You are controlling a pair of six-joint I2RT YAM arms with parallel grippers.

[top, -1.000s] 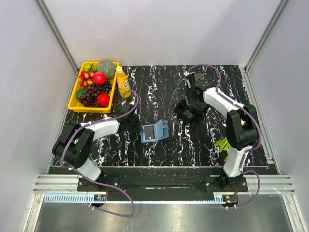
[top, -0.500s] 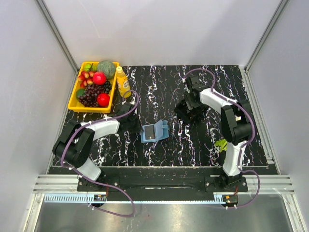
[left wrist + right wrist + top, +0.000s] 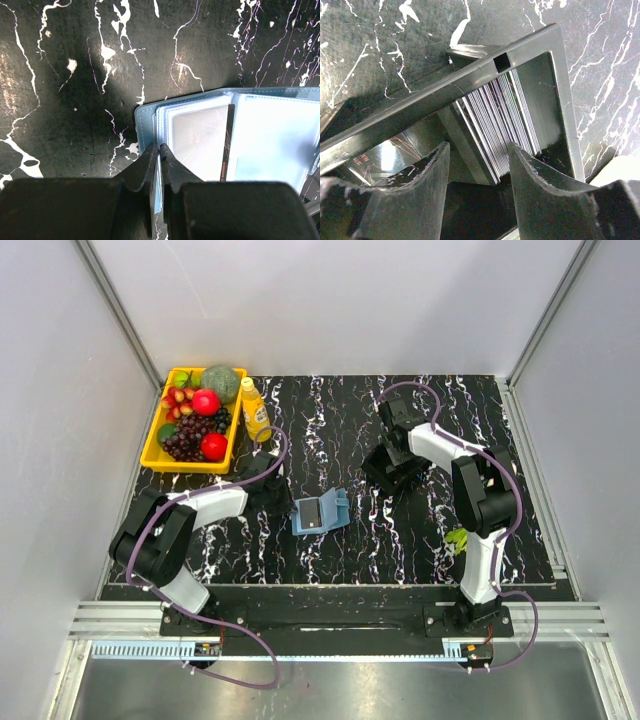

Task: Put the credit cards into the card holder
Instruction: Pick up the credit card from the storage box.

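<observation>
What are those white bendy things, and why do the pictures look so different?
They are two robot arms with pinching grippers. One picture looks down from above the table. The other two come from little cameras on each arm's wrist. The left gripper is shut on the edge of the open blue card holder, which has one card inside. The right gripper is open above a black frame holding a stack of cards. A yellow tray of fruit, a bottle and something green are on the table too.
</observation>
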